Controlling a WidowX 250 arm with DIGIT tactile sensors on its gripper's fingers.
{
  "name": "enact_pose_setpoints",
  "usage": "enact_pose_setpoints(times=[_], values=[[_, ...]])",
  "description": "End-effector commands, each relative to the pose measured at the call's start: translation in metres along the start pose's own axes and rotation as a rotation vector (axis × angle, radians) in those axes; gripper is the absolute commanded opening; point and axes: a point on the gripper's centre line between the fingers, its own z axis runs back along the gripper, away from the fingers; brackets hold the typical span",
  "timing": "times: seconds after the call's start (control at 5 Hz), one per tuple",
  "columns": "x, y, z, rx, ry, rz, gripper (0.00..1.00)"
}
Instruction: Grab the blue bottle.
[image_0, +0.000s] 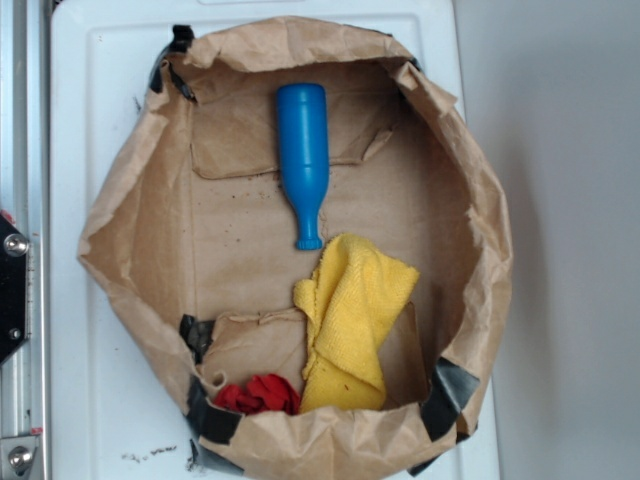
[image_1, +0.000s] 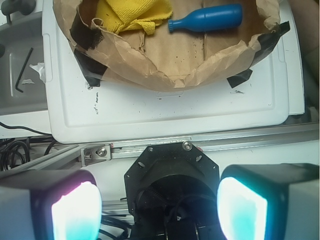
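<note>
Bottle, blue, lies flat on the floor of the paper bag near its far wall, neck just beside the yellow cloth; red scrap well apart. Gripper hangs released, holding nothing, back beyond the tray's edge; in the wrist view the bottle's long axis runs crosswise ahead, so I judge a forward reach comes next.

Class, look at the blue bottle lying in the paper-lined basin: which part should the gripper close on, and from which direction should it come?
Grip the blue bottle across its wide cylindrical body, coming straight down from above. It lies flat on the paper, so its long sides are exposed, and the body is clear of the yellow cloth, which sits close to the narrow neck. The gripper is open and away from it.
</note>
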Motion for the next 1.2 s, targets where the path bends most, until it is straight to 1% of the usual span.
enact_pose_setpoints(times=[0.0,0.2,0.4,0.6,0.8,1.0], values=[[0.000,0.000,0.000,0.000,0.000,0.000,1.00],[0.047,-0.014,-0.020,0.005,-0.128,0.145,1.00],[0.081,-0.016,-0.042,0.047,-0.178,0.255,1.00],[0.110,-0.002,-0.046,-0.024,-0.317,0.509,1.00],[0.123,0.023,-0.055,0.036,-0.458,0.740,1.00],[0.136,0.044,-0.077,0.101,-0.363,0.884,1.00]])
